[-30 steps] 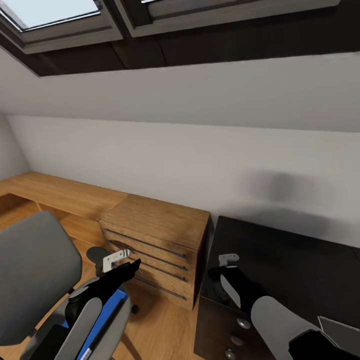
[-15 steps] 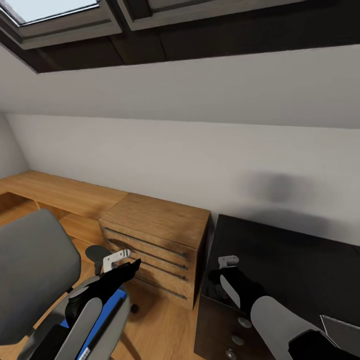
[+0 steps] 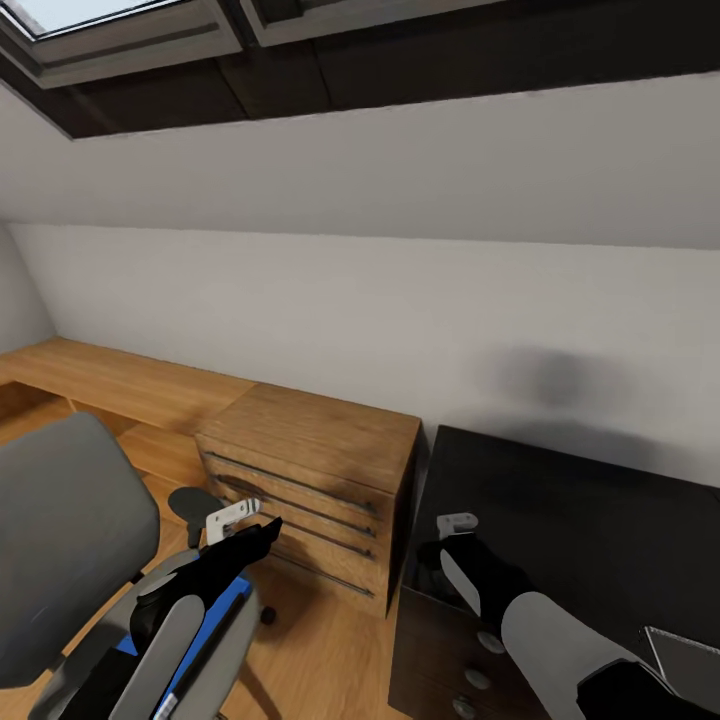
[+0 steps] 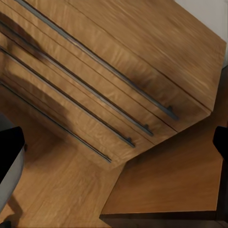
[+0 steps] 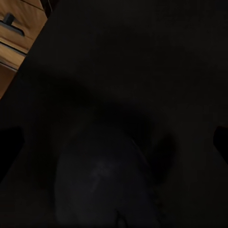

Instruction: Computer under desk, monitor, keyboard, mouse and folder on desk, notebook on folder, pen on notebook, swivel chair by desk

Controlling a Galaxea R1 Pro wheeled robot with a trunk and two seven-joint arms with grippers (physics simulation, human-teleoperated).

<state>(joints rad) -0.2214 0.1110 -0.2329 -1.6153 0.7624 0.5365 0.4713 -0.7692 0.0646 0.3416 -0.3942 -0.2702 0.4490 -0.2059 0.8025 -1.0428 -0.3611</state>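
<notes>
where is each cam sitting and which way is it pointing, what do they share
Head view: on the robot's head, facing the white wall over the wooden drawer unit, black desk and swivel chair; both arms show.
Left wrist view: on the left arm, looking down on the drawer unit and wood floor; dark fingertips at the edges.
Right wrist view: on the right arm, close over the desk top.
Shared: the drawer unit shows in all three views.
</notes>
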